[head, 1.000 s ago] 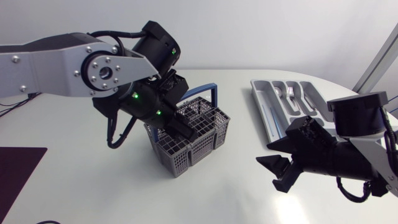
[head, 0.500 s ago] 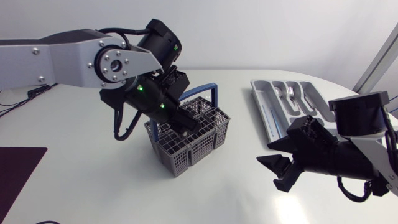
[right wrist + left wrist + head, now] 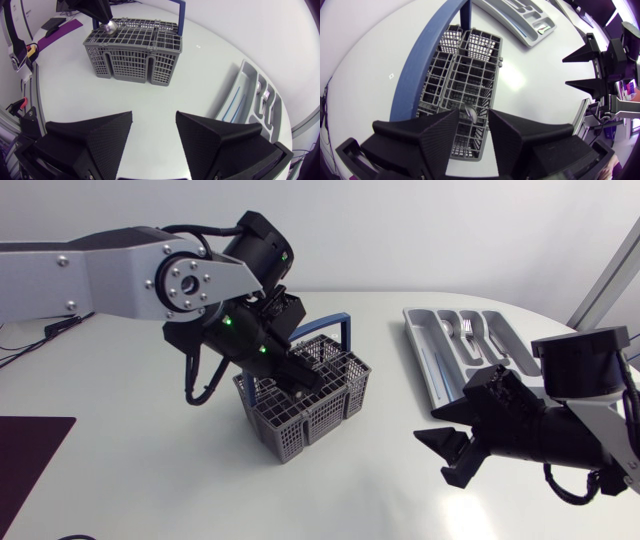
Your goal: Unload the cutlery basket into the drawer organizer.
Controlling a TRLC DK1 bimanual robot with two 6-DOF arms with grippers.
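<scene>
Spoon: its bowl [image 3: 110, 26] stands just above the rim of the basket [image 3: 320, 418], at the end of the basket farthest from the organizer.
Left pincer [image 3: 473, 111]: directly over that end of the basket, fingers apart on either side of the spoon's bowl. It is not clamped on it yet.
Basket: stands on the surface [image 3: 150, 470] near the middle, with its blue handle [image 3: 345, 330] upright.
Organizer [image 3: 418, 340]: lies well apart from the basket, on the right arm's side. Some cutlery is already in its compartments.
Right pincer [image 3: 446, 458]: fingers apart and holding nothing. It hangs over the surface between the basket and the organizer.
Step in hand: likely lining up to grip the spoon in the basket.
Next move: calls for closing the fingers on the spoon, then a straight lift until the handle clears the grid and the blue handle. The spoon can then go across to the organizer or be passed to the right pincer.
</scene>
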